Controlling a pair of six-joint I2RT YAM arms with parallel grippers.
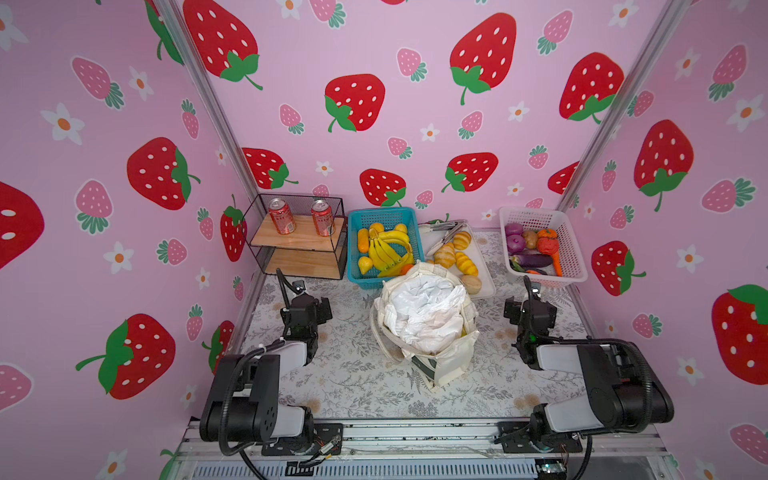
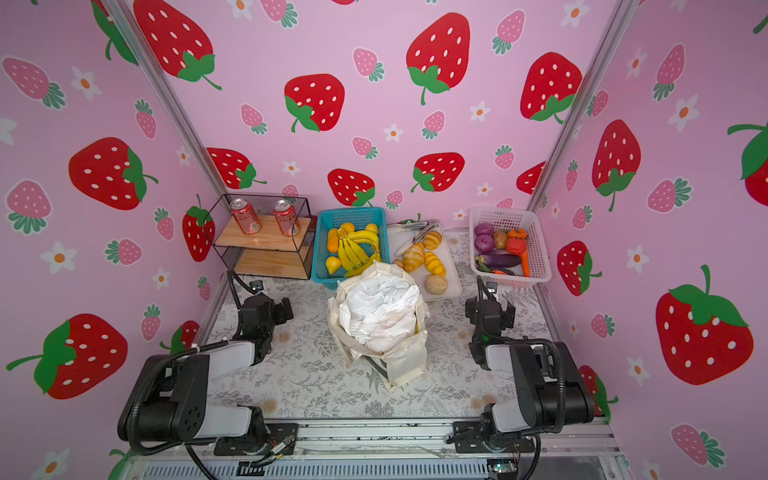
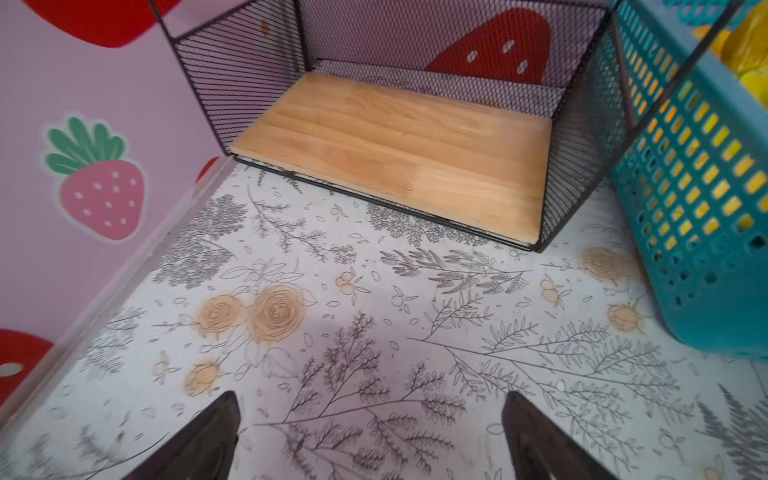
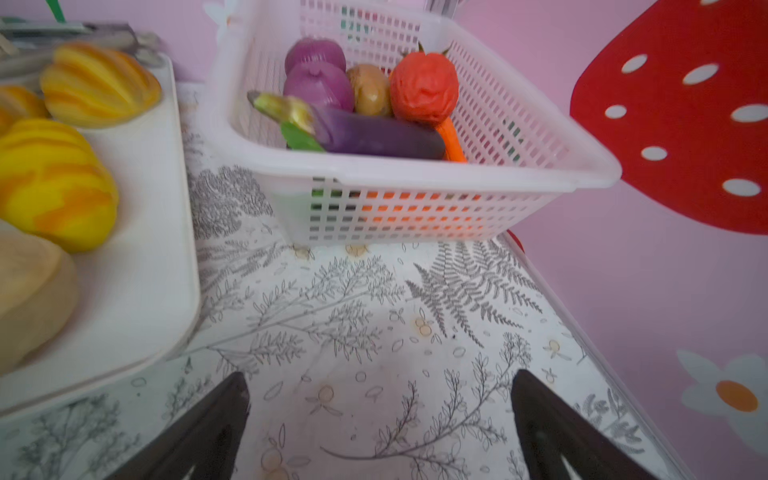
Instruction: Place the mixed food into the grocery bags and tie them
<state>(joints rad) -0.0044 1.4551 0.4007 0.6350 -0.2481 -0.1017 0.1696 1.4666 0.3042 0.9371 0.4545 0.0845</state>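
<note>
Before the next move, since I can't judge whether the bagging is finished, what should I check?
1. left gripper open and empty: ok.
2. right gripper open and empty: ok.
3. canvas tote standing, apart from both grippers: ok.
4. white plastic bag sitting inside the tote: ok.
5. Contents under the plastic: cannot tell, the crumpled bag hides them.
6. Bag handles tied: cannot tell, no knot shows in either top view.
</note>
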